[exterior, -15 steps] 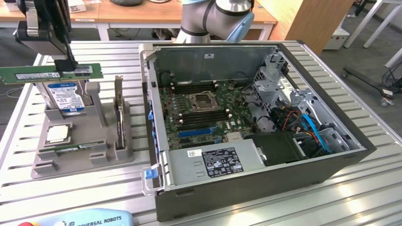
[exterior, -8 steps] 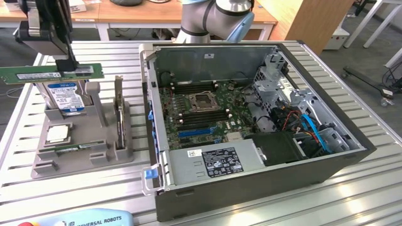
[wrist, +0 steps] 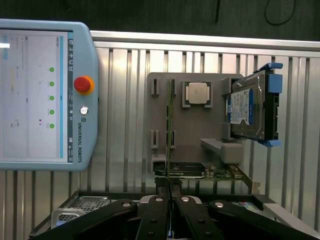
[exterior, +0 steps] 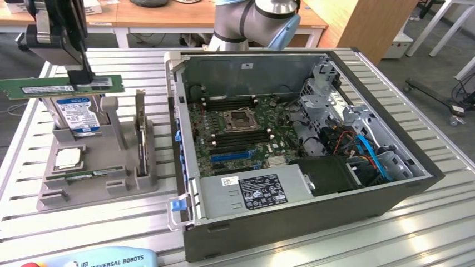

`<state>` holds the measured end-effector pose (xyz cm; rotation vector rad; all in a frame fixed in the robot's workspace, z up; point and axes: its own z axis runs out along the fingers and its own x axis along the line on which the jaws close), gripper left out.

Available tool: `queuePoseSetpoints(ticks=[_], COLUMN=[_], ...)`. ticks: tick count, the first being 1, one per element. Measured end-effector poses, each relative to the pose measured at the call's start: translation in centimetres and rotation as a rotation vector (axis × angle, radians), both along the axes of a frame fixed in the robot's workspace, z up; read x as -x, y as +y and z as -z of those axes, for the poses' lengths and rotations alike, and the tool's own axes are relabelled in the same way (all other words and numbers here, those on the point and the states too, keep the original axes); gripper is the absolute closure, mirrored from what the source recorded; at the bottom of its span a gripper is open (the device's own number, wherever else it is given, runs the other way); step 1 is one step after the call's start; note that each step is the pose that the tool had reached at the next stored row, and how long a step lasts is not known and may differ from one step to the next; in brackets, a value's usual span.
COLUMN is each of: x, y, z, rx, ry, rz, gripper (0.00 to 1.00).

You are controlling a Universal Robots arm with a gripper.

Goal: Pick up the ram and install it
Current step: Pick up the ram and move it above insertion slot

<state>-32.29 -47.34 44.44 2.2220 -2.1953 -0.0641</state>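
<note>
Green ram [exterior: 37,89], silver hard drive [exterior: 78,114] with blue label, grey stand [exterior: 141,183], red button [wrist: 83,84]

I look down on a ribbed metal table [exterior: 30,222]. On it sits a grey holder [exterior: 97,186]. In the holder a hard drive [exterior: 77,115] with a blue label stands on edge, and a small square silver chip [exterior: 68,158] lies flat in a pocket near it.

To the exterior view's right of the holder stands an open computer case [exterior: 297,225]. I can see its green board [exterior: 222,139], a square socket [exterior: 241,120], blue cables [exterior: 369,153] and a labelled grey power box [exterior: 252,192].

A pale blue control tablet [wrist: 45,95] with a red button [wrist: 83,84] lies on the table, near the holder but apart from it.
</note>
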Motion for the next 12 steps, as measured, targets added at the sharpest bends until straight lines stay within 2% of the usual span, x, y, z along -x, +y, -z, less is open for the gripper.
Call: queuePoseSetpoints(ticks=[12], x=[-0.76], y=[0.00], z=[0.00], rx=[0.0000], ry=[0.0001], rz=[0.000], gripper=[0.89])
